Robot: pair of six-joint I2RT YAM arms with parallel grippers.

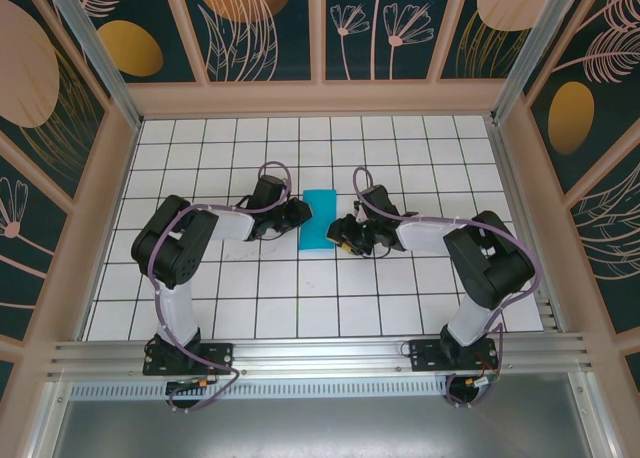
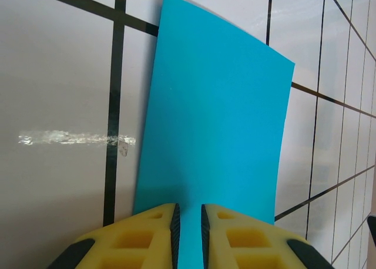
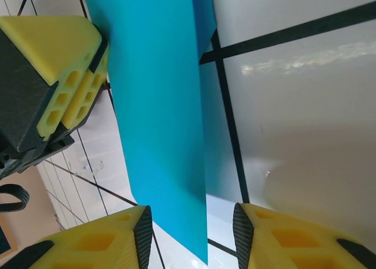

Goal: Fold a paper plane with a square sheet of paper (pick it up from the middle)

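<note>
Mid-table on the white grid surface (image 1: 420, 158), between the two arms — the square sheet of paper (image 1: 320, 218), bright cyan, plain and unmarked; from overhead a narrow rectangle rather than a square, long edges facing the grippers.

On its left edge, the left gripper (image 2: 188, 217): yellow fingers (image 2: 147, 236) drawn close together, only a thin slot between them, blue paper running straight into that slot; still apart at the sheet's edge, not pinching it, though actual contact of pad on paper hard to make out from this angle. Beyond those fingers, paper sweeping away in a gentle curve, raised off the black grid lines beneath, far corners free.

Over on the right edge, the right gripper (image 3: 191, 234): fingers (image 3: 282, 236) spread well apart, straddling the near edge of the sheet — paper between them, touching neither pad. From that wrist camera, a raised cyan panel standing tilted off the tiles; a darker, shaded part of the same sheet just beside it to the right; the left gripper's yellow-and-black tip against the panel's far side at upper left.

Both grippers low over the tiles, nose to nose across the sheet, near each other but apart; grey-purple cables (image 1: 275, 168) looping above each wrist.
</note>
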